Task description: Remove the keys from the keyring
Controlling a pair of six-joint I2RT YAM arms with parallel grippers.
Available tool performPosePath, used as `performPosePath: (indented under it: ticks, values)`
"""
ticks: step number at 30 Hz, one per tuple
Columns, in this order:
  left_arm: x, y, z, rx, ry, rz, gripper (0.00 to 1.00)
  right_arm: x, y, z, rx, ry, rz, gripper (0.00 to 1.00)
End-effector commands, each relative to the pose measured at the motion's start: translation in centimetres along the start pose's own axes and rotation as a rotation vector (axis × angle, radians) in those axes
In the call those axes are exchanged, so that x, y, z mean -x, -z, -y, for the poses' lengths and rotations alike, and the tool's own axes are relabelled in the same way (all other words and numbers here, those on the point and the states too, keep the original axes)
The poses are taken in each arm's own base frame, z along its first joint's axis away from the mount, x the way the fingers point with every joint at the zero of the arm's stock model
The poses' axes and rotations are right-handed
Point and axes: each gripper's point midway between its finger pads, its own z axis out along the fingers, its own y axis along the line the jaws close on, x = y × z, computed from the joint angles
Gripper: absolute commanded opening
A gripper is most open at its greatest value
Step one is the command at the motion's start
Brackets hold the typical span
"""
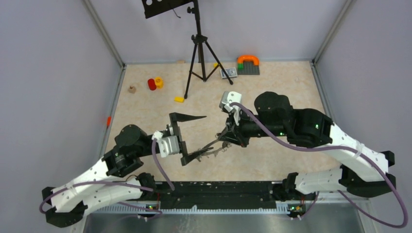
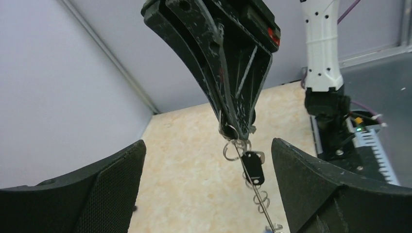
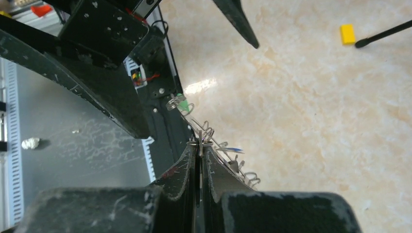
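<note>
R: right fingers (image 3: 190, 162) clamped on keyring (image 3: 199, 141), over tabletop (image 1: 282, 92) toward 6 o'clock | keys (image 2: 253, 168) dangling | L: left fingers (image 2: 109, 191) wide apart round them | risk: swinging keys slip the pinch; hard tug drags keyring loose

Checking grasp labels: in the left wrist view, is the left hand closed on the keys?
No, the left hand is wide open, with the keys hanging between its fingers.

Tripod (image 1: 197, 48) close behind right tool (image 1: 218, 142)
</note>
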Motion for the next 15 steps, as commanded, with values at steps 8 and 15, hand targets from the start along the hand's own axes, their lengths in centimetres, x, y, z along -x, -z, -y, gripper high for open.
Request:
performPosePath:
  ticks: [8, 15]
  values:
    - [1.9, -2.0, 1.9, -0.093, 0.313, 0.090, 0.94, 1.1, 1.3, -1.3, 0.037, -0.055, -0.050, 0.00]
    - [1.6, -1.2, 3.2, -0.119, 0.337, 0.119, 0.95, 1.6, 1.8, -1.1, 0.031, -0.014, -0.039, 0.00]
